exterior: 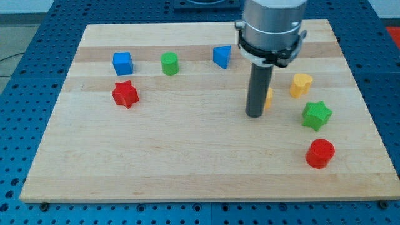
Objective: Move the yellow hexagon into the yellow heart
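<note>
So my tip [254, 115] sits right of center on the table [187, 162], touching the yellow hexagon [269, 98], mostly hidden behind the rod. Yellow heart [300, 84] is just right, slightly higher. No gripper here.

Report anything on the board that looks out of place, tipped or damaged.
Nothing stands out. All blocks sit flat on the wooden board. My tip touches the yellow hexagon, mostly hiding it, with the yellow heart apart at its right.

Pale wooden board [187, 156] — blue perforated table [25, 37] beneath.
</note>
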Tool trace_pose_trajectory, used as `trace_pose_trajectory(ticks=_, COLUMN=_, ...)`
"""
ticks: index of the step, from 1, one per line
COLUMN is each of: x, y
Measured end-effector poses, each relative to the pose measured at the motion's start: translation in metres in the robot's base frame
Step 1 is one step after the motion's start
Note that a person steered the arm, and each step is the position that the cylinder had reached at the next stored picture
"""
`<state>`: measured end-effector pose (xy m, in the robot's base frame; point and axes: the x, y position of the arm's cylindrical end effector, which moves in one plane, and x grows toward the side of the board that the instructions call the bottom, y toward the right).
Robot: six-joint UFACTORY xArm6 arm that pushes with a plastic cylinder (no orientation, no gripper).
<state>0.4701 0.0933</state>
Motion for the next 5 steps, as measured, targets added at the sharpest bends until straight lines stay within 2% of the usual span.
trace_pose_trajectory(ticks=1, x=0.004, y=0.012)
trace_pose_trajectory(ticks=2, x=-0.032, y=-0.012)
trace_pose_trajectory(ticks=3, x=-0.067, y=-0.006)
trace_pose_trajectory(ticks=4, x=-0.081, y=0.037)
trace_pose_trajectory(ticks=5, x=-0.095, y=0.022)
